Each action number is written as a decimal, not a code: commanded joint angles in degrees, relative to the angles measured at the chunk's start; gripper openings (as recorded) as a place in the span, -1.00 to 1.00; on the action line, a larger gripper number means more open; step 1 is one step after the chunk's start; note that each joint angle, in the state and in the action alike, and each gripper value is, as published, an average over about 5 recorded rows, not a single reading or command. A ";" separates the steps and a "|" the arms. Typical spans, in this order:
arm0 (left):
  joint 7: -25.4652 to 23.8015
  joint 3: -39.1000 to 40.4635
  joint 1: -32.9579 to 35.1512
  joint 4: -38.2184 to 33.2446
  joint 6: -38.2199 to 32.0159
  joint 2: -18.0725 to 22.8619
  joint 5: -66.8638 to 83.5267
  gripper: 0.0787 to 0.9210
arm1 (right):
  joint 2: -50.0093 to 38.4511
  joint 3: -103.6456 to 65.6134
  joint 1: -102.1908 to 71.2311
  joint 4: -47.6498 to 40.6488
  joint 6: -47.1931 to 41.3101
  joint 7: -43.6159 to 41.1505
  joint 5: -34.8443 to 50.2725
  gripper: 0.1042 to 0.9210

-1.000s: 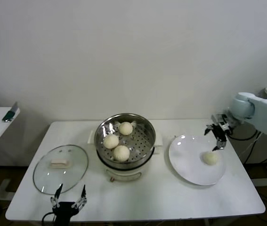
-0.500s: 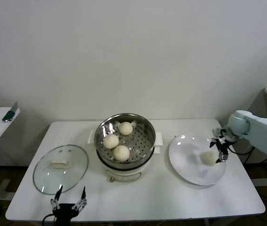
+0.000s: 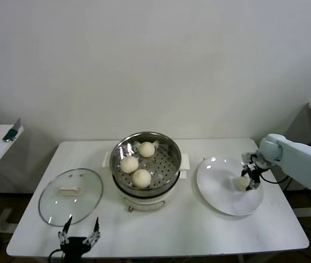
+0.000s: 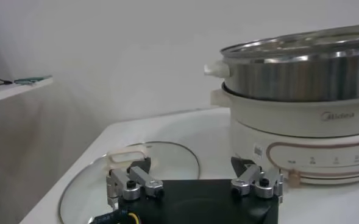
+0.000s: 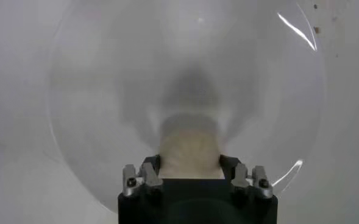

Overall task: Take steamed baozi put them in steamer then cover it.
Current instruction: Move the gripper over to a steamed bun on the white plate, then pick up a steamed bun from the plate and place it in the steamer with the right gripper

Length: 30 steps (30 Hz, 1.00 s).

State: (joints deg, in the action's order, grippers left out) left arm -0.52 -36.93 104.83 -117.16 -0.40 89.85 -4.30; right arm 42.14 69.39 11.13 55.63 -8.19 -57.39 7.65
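Last steamed baozi (image 3: pixel 243 183) sits on the white plate (image 3: pixel 221 200), at 3 o'clock from the steamer (image 3: pixel 145 164). My right claw (image 3: pixel 249 179) is down around it, fingers straddling the bun; in the right wrist view the baozi (image 5: pixel 190 149) fills the gap between them, so I judge it is about to clench, not yet grasping. Three baozi (image 3: pixel 141 177) already lie in the steel basket, so this one completes the load. The cover (image 3: pixel 71 195) lies flat on the table (image 3: pixel 199 230) at 9 o'clock from the steamer, handle up, ready for pickup. My left claw (image 3: pixel 79 234) hangs released at 5 o'clock from the cover, probably waiting to lift it.
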 commanded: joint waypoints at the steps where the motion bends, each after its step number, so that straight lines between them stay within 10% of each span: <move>1: 0.02 -0.05 0.11 -0.34 0.09 -0.26 0.10 0.77 | -1.38 5.46 7.69 4.89 -0.87 -0.62 5.06 0.33; 14: -0.01 0.72 -0.31 -0.44 0.50 -0.63 -0.08 0.77 | 7.53 31.97 53.70 26.14 -5.26 -1.59 34.00 0.32; 30: 0.01 0.01 0.06 -1.50 0.74 -0.63 0.71 0.77 | 28.40 21.20 38.82 25.57 -14.00 8.89 41.31 0.32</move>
State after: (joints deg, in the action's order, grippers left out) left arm -0.52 -36.86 104.83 -118.57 0.38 89.29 -3.73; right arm 60.54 91.44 52.34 79.06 -18.45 -53.01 43.13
